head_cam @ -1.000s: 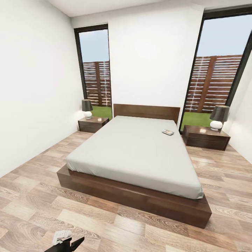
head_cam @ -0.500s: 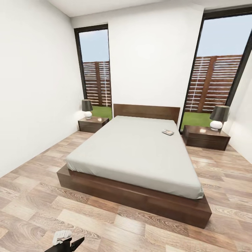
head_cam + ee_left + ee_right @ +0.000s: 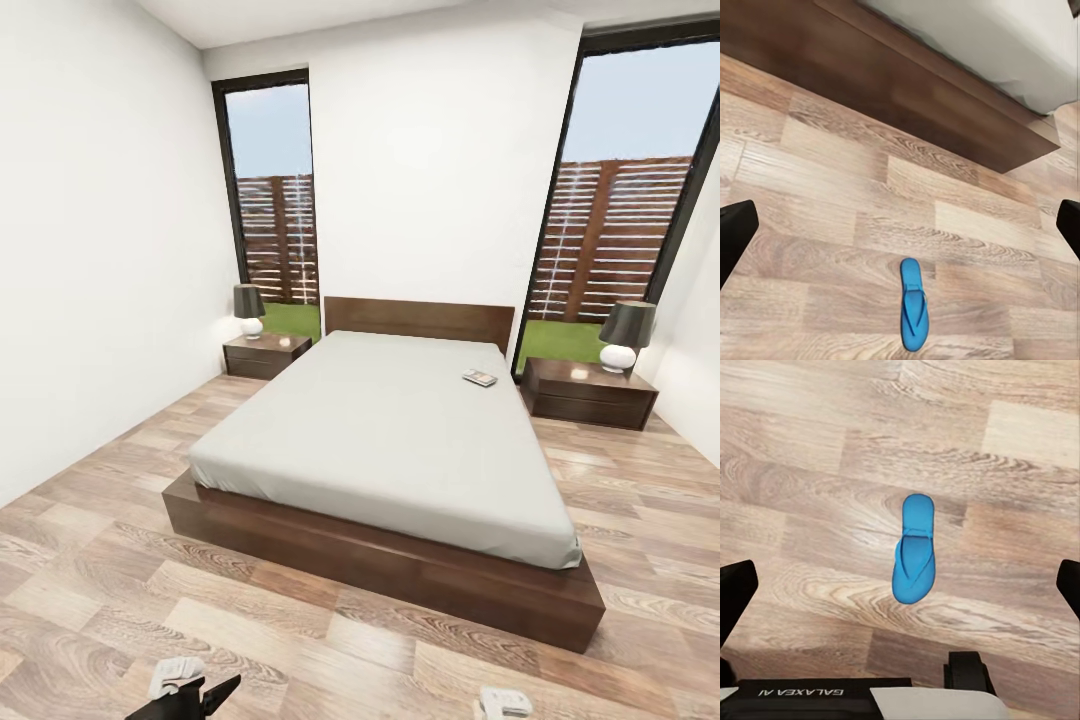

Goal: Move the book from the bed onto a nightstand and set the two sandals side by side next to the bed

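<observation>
A blue sandal [image 3: 913, 304] is seen lying flat on the wood-plank floor [image 3: 810, 195] ahead of the left claw [image 3: 900, 225], whose two dark fingertips [image 3: 735, 232] are spread wide at the edges of the left wrist view, with nothing held between them. The dark wooden frame of the bed [image 3: 907, 82] is shown beyond that sandal, well apart from it, with the grey mattress above. A blue sandal [image 3: 913, 549] is likewise framed between the widely parted fingertips [image 3: 733, 592] of the right claw [image 3: 900, 585], flat on the planks with its straps up and untouched; whether it is the same sandal or the second of the pair cannot be told. From the head view, the book [image 3: 480, 377] is seen resting on the mattress of the bed [image 3: 390, 430], far ahead of both claws, toward the headboard and the right-hand edge. A nightstand [image 3: 590, 393] with a dark-shaded lamp [image 3: 624, 335] is placed just beside that edge, and another nightstand [image 3: 266, 354] with its own lamp [image 3: 249, 309] stands at the opposite side, each before a tall black-framed window [image 3: 272, 190].
</observation>
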Tool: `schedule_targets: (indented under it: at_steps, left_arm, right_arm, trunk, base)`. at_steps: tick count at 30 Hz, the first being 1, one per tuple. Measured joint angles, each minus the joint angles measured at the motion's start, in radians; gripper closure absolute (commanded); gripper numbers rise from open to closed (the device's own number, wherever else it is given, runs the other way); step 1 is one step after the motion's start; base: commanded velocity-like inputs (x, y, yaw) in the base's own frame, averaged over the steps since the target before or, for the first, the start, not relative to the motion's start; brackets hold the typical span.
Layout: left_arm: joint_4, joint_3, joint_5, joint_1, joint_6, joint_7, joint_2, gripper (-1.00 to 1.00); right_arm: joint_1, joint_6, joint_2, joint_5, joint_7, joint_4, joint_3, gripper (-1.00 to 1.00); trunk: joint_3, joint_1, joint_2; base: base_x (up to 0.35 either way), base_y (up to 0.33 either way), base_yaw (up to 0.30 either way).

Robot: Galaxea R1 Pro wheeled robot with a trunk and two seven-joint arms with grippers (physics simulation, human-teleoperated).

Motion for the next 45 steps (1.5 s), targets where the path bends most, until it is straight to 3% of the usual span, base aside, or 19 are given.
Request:
schedule_targets:
  at_steps: [13, 45]
  left_arm:
    - [0.000, 0.000, -0.001, 0.000, 0.000, 0.002, 0.000, -1.00]
    - [0.000, -0.001, -0.002, 0.000, -0.001, 0.003, -0.005, -1.00]
  right_arm:
    - [0.000, 0.000, 0.000, -0.002, 0.000, 0.003, -0.002, -1.00]
    - [0.000, 0.000, 0.003, -0.002, -0.004, 0.005, 0.000, -1.00]
  trunk:
    - [0.000, 0.000, 0.000]
    - [-0.100, 0.123, -0.224]
  base:
    - [0.000, 0.000, 0.000]
    - [0.000, 0.000, 0.000]
